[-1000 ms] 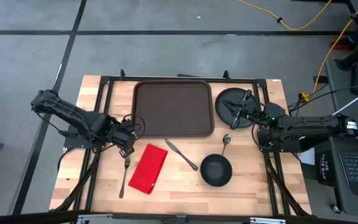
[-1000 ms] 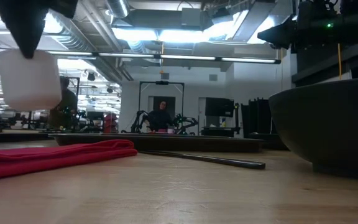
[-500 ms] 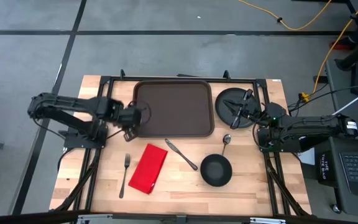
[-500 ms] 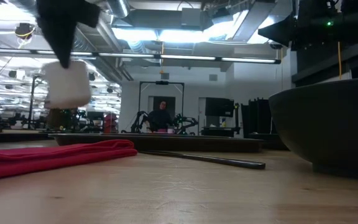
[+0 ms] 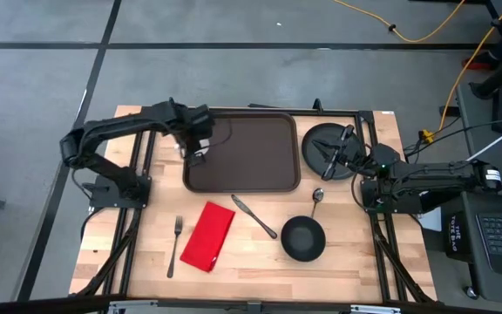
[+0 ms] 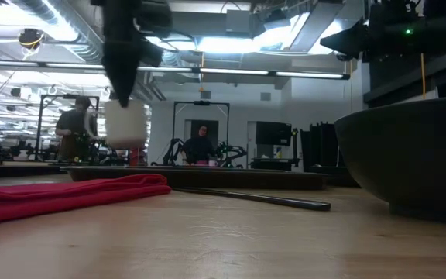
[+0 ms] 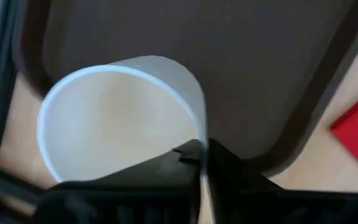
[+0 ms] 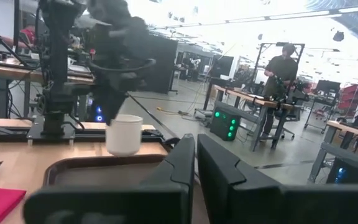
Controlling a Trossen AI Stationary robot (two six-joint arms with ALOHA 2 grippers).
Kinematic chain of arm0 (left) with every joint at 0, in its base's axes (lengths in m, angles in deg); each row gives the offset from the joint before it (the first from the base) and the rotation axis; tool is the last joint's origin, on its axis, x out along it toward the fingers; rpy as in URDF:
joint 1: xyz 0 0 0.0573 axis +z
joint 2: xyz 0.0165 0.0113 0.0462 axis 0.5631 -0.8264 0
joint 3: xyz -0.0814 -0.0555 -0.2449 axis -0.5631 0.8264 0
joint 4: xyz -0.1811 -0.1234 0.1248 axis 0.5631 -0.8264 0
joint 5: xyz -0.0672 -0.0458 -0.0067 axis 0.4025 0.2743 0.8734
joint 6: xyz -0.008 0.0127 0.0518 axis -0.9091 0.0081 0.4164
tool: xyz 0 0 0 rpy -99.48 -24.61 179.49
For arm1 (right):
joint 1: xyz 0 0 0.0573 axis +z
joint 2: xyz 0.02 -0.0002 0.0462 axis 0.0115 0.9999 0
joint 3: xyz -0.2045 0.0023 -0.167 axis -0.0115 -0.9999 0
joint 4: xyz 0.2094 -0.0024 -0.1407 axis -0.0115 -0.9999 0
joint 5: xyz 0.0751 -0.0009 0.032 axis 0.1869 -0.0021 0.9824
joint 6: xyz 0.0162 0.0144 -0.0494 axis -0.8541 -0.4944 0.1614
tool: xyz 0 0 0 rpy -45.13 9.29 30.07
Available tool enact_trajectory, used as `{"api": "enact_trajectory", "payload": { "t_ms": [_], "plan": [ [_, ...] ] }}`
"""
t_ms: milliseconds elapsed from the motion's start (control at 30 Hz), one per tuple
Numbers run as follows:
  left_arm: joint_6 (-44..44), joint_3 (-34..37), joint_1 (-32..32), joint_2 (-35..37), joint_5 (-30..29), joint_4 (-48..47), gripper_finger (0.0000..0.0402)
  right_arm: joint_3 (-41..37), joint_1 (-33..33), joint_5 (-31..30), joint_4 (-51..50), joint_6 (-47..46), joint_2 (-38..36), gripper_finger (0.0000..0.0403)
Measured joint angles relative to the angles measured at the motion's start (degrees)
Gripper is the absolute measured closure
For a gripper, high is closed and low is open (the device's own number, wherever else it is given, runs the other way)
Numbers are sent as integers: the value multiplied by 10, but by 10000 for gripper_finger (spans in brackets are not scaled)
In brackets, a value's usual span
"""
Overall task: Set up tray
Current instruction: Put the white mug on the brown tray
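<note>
We see a wooden counter (image 5: 242,262) on a grey floor (image 5: 234,26). The brown tray (image 5: 251,157) sits at its back. The left hand (image 5: 195,150) pinches a white cup (image 6: 125,124) above the tray's left edge. The right hand (image 5: 328,159), nearly closed, waits over the black plate (image 5: 314,138). A person (image 8: 281,74) stands far behind.

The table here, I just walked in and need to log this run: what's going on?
The left end effector holds a white plastic cup by its rim, above the left edge of the large dark brown rectangular plastic tray. The tray holds nothing yet. The right end effector waits, shut, over the round black plate. A red napkin, fork, knife, spoon and black bowl lie on the wooden table.
</note>
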Motion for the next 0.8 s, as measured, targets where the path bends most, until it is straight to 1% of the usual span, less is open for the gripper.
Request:
{"api": "enact_trajectory", "payload": {
  "t_ms": [267,467,533,633,800],
  "plan": [
    [95,-119,26,-117,0,-5,400,0,0,0,-8,0,1,377],
    [148,-198,53,-186,0,-46,400,0,0,0,-47,-4,1,377],
    [180,-213,65,-202,5,-47,400,0,0,0,-54,-4,1,377],
    [222,-221,86,-214,32,-46,400,0,0,0,-52,-4,0,377],
    [243,-221,119,-229,35,-48,400,0,0,1,-52,-5,0,377]
  ]
}}
